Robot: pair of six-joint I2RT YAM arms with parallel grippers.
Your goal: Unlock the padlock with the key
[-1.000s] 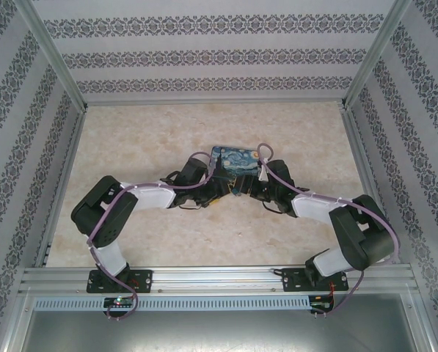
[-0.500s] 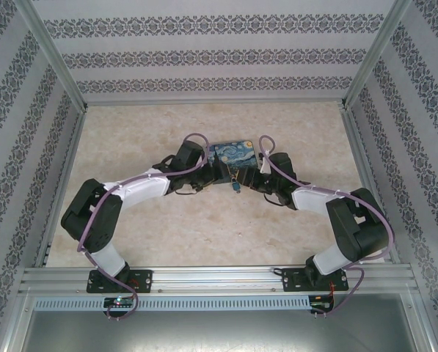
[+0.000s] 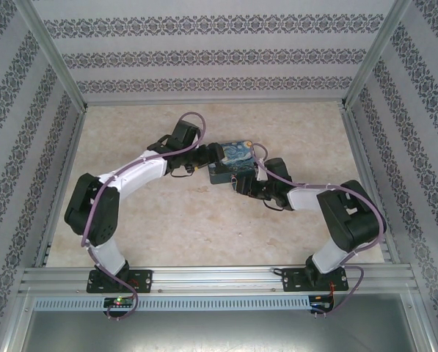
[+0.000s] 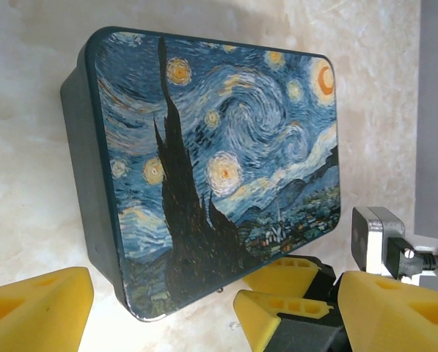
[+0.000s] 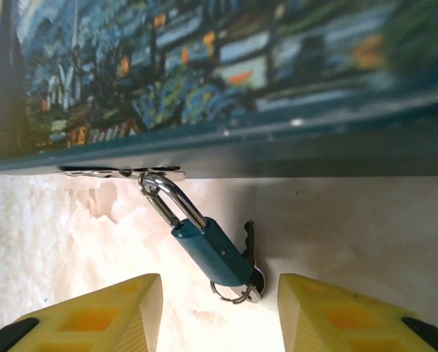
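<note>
We see the padlock (image 5: 210,253) hanging from the tin box (image 4: 226,147), key (image 5: 249,236) beside it, before the right tool (image 5: 217,308), parted and empty; left tool (image 4: 215,293) wide.

Striped floral wallpaper walls (image 3: 219,59) enclose a pale marbled tabletop (image 3: 130,132), framed by aluminium rails (image 3: 219,279), evenly lit.

Tin box (image 5: 277,139) blocks behind the padlock (image 5: 211,253); table (image 5: 365,220) around lies free.
</note>
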